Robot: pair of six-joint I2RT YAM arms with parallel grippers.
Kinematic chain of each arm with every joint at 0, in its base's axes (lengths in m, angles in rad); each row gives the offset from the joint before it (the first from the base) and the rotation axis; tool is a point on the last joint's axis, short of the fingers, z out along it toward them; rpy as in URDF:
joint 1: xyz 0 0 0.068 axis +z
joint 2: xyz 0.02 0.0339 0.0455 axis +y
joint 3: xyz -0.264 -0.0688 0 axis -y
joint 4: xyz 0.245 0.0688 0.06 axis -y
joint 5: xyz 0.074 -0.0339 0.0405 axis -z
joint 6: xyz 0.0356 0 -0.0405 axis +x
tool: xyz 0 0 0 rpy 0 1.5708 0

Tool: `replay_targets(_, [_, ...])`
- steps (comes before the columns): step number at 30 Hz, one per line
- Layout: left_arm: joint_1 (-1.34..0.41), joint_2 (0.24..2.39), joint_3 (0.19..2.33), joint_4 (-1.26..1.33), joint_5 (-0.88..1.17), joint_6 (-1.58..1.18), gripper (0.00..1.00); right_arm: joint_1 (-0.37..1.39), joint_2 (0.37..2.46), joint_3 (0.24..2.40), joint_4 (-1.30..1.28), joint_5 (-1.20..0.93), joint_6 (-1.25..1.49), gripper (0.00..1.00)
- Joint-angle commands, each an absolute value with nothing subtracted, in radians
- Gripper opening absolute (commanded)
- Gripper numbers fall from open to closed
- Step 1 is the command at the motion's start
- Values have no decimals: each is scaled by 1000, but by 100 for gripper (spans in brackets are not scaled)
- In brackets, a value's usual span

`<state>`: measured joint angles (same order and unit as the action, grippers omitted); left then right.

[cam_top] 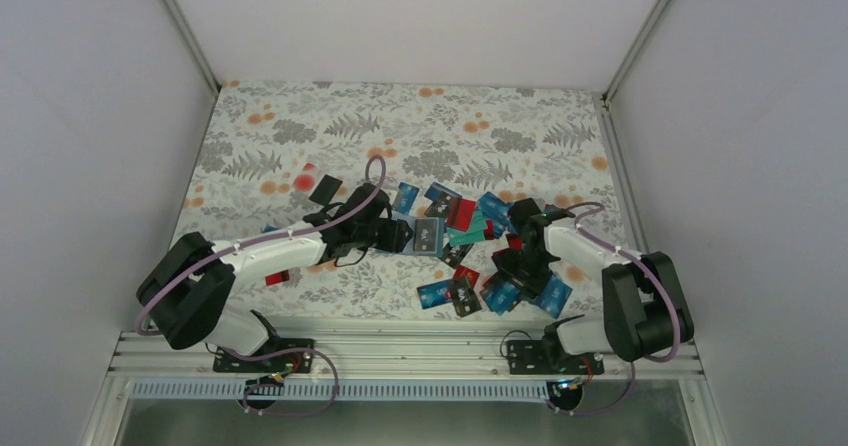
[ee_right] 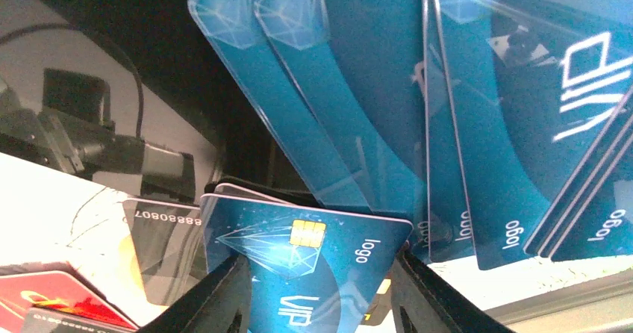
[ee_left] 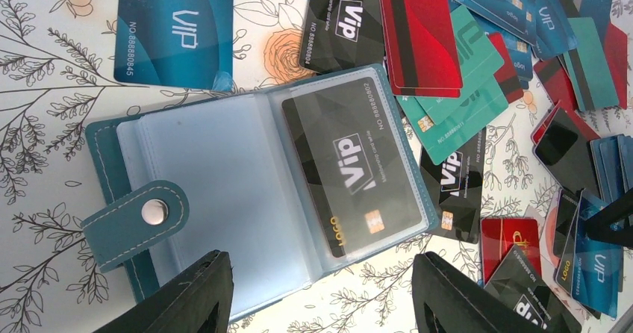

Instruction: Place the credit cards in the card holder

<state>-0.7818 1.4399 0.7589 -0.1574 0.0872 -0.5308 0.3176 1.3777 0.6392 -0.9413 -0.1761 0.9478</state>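
the right gripper (ee_right: 317, 266) stands with its dark fingers (ee_right: 224, 299) at a blue vip card (ee_right: 298, 232) (gold chip and "logo" on its face). the card's left edge sticks out past the left finger, and a firm clamp is unclear. behind it, more blue cards (ee_right: 478, 124) fan out. a black card (ee_right: 160, 247) and a red card (ee_right: 45, 299) lie to the left.

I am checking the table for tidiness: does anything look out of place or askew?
Yes. The credit cards lie scattered and overlapping at mixed angles beside the open card holder, and several blue cards lie overlapping in a fan.
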Motion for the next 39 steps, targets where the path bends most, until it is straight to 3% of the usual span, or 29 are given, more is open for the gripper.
replay_targets(1, [-784,1440,775,-149,90,-514,60,321,1440,614,-781,-177,917,46])
replay_targets(21, [-812,1456,755,8,276,-451,57,357,1443,738,-738,-321,830,39])
replay_targets(28, [-870,1494,777,49,303,-387,57,432,1506,776,-679,-361,801,33])
replay_targets(39, [-904,1468,729,45,252,-384,55,628,1600,766,-627,-395,810,35])
